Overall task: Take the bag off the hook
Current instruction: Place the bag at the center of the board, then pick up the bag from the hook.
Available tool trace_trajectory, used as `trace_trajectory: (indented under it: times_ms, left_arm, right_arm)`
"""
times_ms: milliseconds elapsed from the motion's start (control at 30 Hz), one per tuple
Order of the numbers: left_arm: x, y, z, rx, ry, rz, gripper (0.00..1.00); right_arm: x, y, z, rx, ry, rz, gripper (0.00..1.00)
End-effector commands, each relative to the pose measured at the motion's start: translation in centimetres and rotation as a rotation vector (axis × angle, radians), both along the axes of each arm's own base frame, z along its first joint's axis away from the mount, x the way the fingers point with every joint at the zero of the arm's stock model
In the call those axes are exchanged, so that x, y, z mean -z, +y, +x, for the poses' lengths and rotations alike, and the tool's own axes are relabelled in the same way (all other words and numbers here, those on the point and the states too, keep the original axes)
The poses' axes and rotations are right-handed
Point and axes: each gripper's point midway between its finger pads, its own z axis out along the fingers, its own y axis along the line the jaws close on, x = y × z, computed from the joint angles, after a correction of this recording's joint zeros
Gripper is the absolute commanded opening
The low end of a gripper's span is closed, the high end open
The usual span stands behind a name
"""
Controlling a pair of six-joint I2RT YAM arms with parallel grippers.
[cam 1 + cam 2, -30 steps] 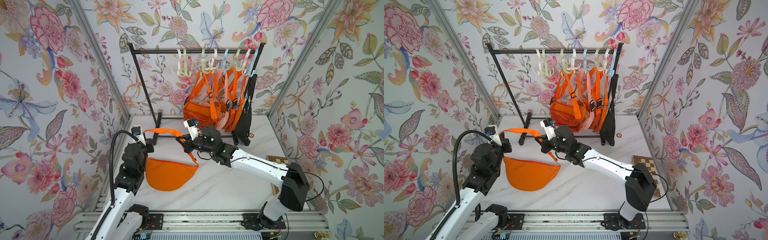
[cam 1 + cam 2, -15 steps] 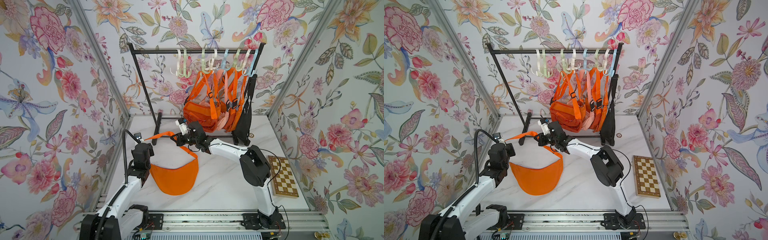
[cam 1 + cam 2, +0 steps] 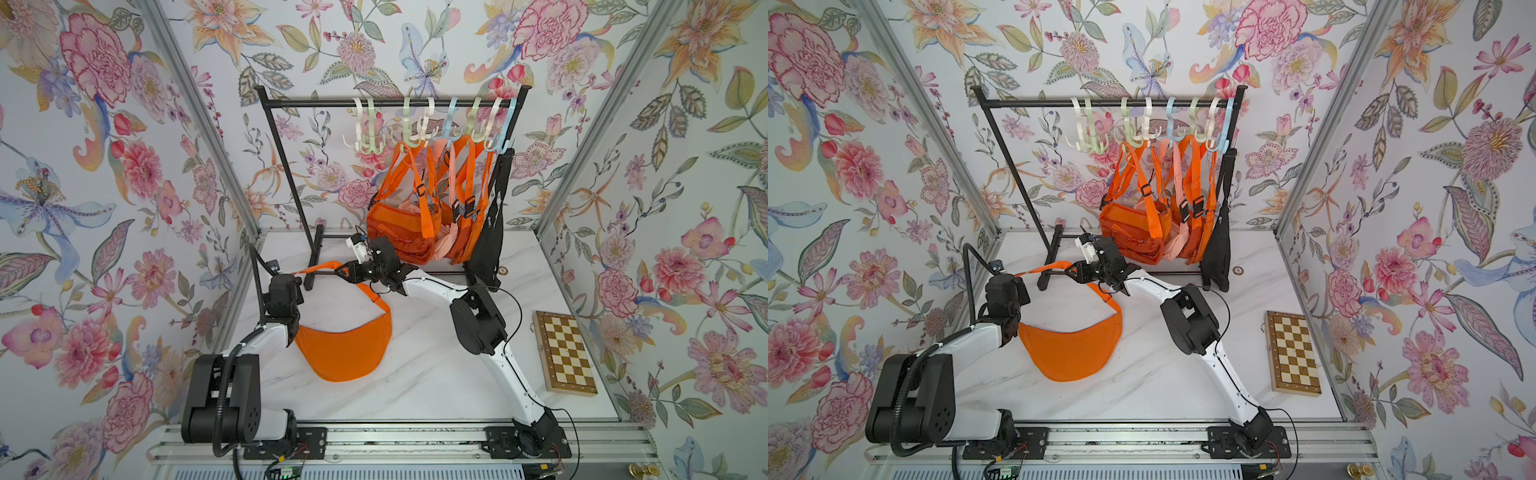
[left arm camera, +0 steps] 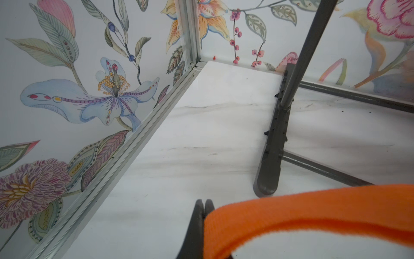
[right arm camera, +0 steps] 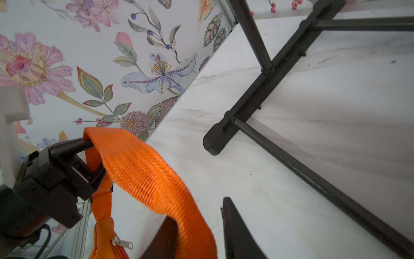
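Robot lab booth: wallpapered panels [image 3: 104, 166], aluminium rail [image 3: 395, 440].

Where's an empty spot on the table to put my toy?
Bare marble between the orange bag and the chessboard, toward the front rail; also between the rack and the left-hand wall. Crowded under the hanging bags.

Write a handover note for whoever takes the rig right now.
Left gripper: shut on the strap of the orange bag.
Right gripper: jaws apart, strap draped over one finger, not clamped.
Orange bag: off the hooks, body lying on the table in front of the rack; other bags hang there.
Done: bag unhooked.
To do: release the strap, pull both arms clear.
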Motion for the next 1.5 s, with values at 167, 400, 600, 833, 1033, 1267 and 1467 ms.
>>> trace_trajectory:
  times_ms: [167,400,600,833,1033,1267,1467]
  left_arm:
    - [-0.2,-0.2,2.2,0.045,-0.008,-0.018,0.44]
    - [-0.1,-1.6,1.6,0.109,0.025,-0.079,0.62]
    - [-1.2,-2.9,1.0,0.164,0.014,-0.15,0.99]
    - [-6.2,-3.3,-1.0,0.199,-0.069,-0.123,0.99]
    - [-11.4,-5.1,-3.6,0.315,-0.192,-0.115,0.99]
    - [-16.6,-7.8,-6.3,0.465,-0.294,-0.093,0.96]
    - [-20.4,-10.6,-8.0,0.59,-0.347,-0.043,0.95]
  right_arm:
    - [-0.6,-0.3,1.4,-0.012,-0.02,-0.006,0.57]
    - [-2.0,-1.7,0.7,0.004,-0.065,-0.029,0.69]
    - [-3.6,-3.0,-1.0,0.009,-0.084,-0.062,0.7]
    - [-7.9,-5.3,-3.6,0.027,-0.16,-0.059,0.7]
    - [-12.2,-7.2,-6.7,0.032,-0.232,-0.058,0.71]
    - [-17.2,-9.1,-11.9,0.023,-0.314,-0.059,0.71]
    - [-20.2,-12.5,-15.8,0.048,-0.355,-0.086,0.71]
